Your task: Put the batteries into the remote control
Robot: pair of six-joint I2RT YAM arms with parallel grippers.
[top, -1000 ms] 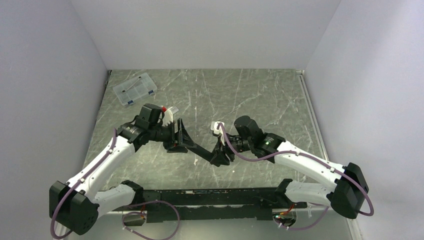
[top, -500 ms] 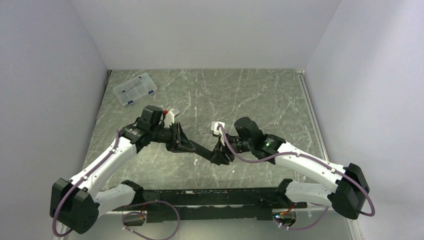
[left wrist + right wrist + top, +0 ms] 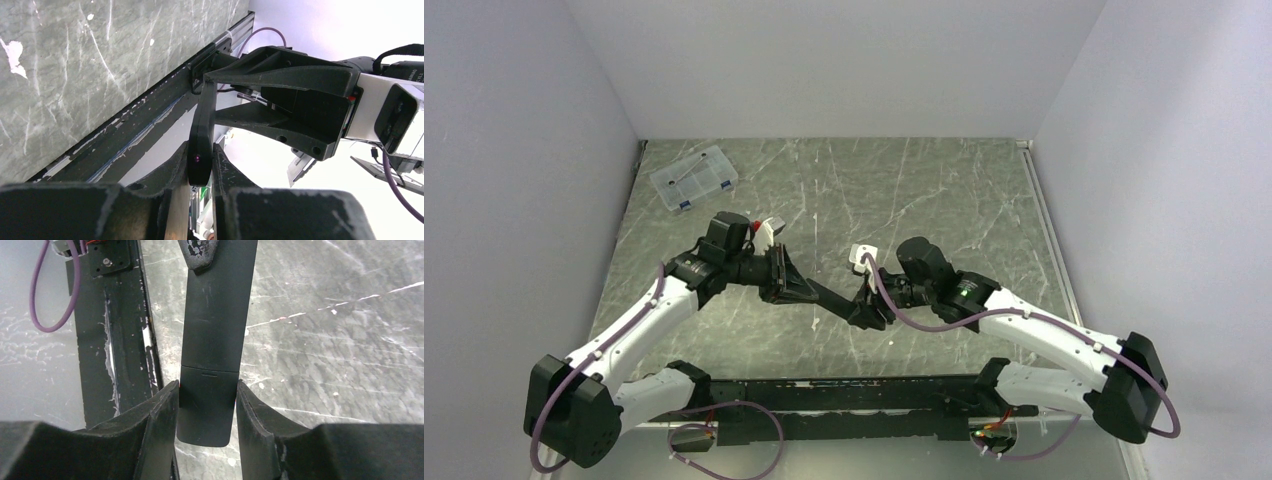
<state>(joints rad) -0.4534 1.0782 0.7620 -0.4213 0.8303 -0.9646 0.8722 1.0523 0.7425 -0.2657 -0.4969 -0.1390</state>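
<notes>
Black remote control (image 3: 204, 117) in left claw (image 3: 200, 152)

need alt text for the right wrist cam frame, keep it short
The right gripper holds the near end of a slim black remote between its fingers, while the left gripper pinches the far end at the top of the frame. Behind is a grey marbled table, with a black rail and a purple cable at left.

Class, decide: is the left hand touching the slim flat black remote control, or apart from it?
Touching. The left wrist view shows the left hand closed on the slim flat black remote control, no gap either side.
</notes>
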